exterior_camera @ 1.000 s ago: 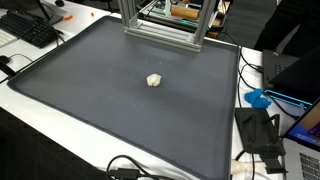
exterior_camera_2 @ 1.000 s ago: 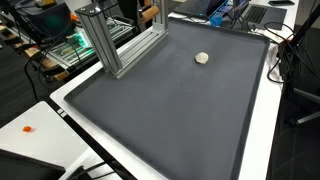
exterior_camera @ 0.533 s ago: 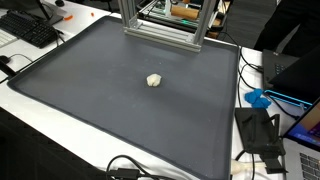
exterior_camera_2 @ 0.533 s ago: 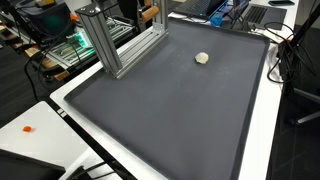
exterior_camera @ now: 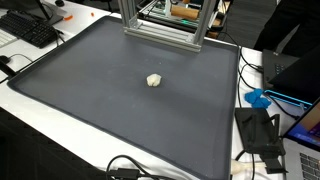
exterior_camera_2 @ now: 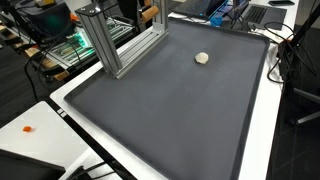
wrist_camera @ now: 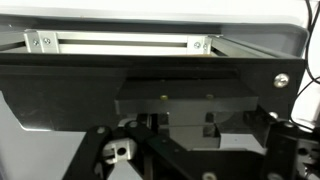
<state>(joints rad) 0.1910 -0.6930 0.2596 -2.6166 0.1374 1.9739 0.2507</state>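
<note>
**Small pale lump (exterior_camera: pixel 153 80) alone on the dark mat (exterior_camera: pixel 90 90); hand (wrist_camera: pixel 190 162) glimpsed only from the wrist**

Rests on the mat a little off its middle, shifted toward the side with the laptops, well apart from the aluminium frame (exterior_camera: pixel 160 25) standing at the far edge. Touches nothing but the mat. Shows in both exterior views as a rounded, off-white bit, too small to tell its material or exact shape.

Of the hand, only dark linkage pieces along the lower edge of the wrist view, one at each side. Fingertips outside the picture, so cannot tell whether spread or pressed together, nor whether pinching anything. Faces a black block (wrist_camera: pixel 185 100), with a pale metal rail (wrist_camera: pixel 120 42) above it and a bracket (wrist_camera: pixel 40 41) screwed on at each end. Cannot tell from this view how far from the lump.

Around the mat, a white worktop (exterior_camera: pixel 60 130). On it, a black keyboard (exterior_camera: pixel 35 30) by one mat corner, a blue object (exterior_camera: pixel 258 98) just beside the mat's edge, and black cables (exterior_camera: pixel 130 168) near the front edge. Also, in an exterior view, a small orange dot (exterior_camera_2: pixel 27 128) well apart from everything else.
</note>
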